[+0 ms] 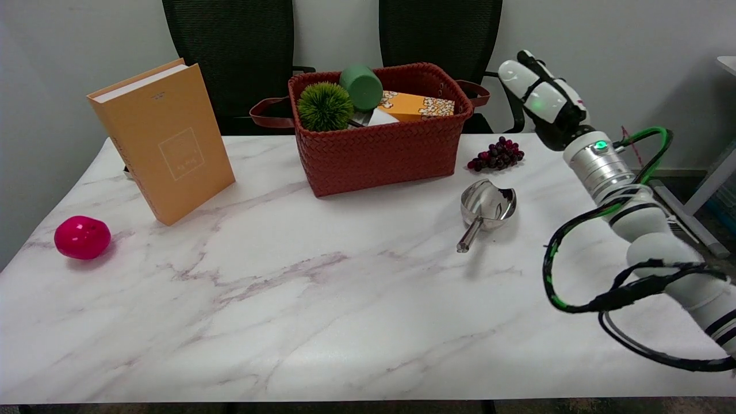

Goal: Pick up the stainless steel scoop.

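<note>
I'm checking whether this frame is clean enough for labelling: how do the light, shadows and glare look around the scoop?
Head view: even, soft light; the scoop shows bright reflections inside its bowl and casts a faint shadow on the table; the right hand looks slightly soft-edged.

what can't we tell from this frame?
- Right hand, head view: fingers seen end-on, so open or shut is unclear.
- Red basket: its wall hides the lower contents.
- Scoop: the mirror-like bowl hides whether anything lies inside.
- Orange book: cover print too small to read.
</note>
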Tool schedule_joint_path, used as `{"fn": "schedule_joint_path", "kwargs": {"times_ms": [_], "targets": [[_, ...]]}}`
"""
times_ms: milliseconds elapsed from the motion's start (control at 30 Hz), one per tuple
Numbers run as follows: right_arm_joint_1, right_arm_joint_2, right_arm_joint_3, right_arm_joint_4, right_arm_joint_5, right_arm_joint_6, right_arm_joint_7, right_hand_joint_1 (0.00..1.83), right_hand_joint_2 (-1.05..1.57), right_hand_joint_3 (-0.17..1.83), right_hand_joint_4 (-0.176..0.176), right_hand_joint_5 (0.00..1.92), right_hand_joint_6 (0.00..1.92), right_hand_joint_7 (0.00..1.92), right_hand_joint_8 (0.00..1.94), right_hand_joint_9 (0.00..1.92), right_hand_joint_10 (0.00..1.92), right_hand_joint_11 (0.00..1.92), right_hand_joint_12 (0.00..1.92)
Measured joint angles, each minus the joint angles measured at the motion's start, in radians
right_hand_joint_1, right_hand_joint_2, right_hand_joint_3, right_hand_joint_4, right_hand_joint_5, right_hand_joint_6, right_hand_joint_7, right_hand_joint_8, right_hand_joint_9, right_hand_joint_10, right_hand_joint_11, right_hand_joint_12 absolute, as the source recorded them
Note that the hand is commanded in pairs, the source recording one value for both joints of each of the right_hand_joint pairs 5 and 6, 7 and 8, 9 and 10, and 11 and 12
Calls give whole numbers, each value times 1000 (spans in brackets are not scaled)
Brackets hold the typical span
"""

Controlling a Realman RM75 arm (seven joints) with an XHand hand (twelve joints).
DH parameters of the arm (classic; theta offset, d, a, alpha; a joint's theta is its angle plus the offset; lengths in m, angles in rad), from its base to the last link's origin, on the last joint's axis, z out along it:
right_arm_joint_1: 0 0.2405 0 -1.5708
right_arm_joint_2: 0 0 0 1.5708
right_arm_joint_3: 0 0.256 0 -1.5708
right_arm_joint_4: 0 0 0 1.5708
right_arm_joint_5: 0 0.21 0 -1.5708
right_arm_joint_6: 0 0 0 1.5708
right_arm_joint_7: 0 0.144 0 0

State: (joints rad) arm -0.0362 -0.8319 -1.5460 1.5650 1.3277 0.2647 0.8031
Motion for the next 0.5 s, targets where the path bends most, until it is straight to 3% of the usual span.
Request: {"fn": "schedule_joint_path", "kwargs": {"times_ms": [200, 500], "targets": [[0, 11, 148, -44, 95, -201, 3, 711, 485, 74, 0, 0, 0, 3, 3, 0, 0, 0, 0], [-15, 90, 357, -218, 338, -512, -141, 732, 653, -11, 0, 0, 0, 0, 0, 0, 0, 0, 0]]}}
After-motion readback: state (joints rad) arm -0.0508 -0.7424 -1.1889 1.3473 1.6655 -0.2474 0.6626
